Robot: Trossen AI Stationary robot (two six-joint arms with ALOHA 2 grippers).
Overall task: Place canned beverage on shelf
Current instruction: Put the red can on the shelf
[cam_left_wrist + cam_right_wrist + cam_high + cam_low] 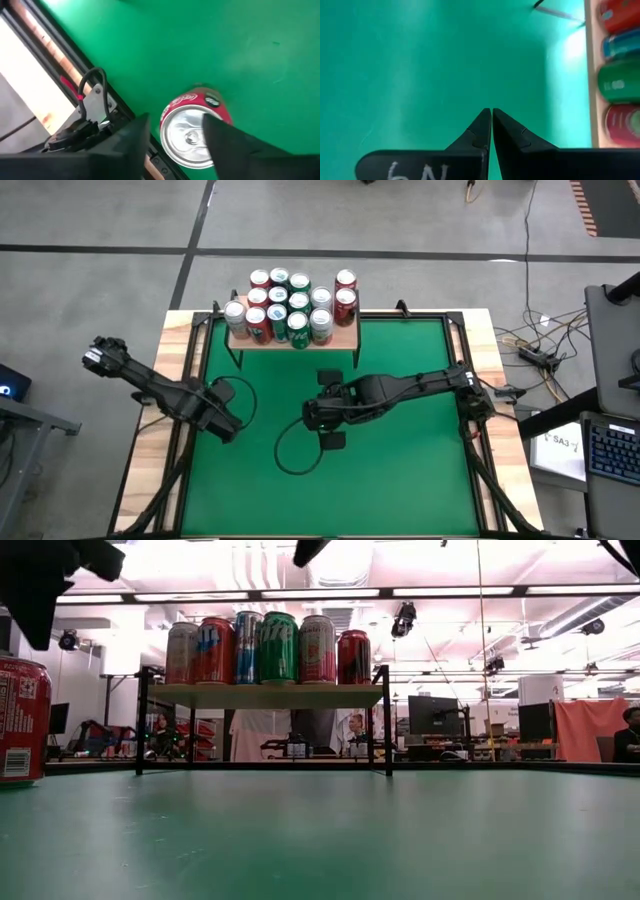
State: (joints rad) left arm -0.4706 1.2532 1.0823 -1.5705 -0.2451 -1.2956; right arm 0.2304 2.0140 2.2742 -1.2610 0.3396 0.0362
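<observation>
Red can (pixel 192 132) partly behind left gripper (pixel 175 135) fingers (pixel 225 137)

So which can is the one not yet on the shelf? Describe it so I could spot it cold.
Start at the green table and go to its left edge, away from the wooden shelf crowded with cans. There, under the left gripper, whose fingers hover above it, stands a red can, upright. It is the only can on the green surface itself.
</observation>
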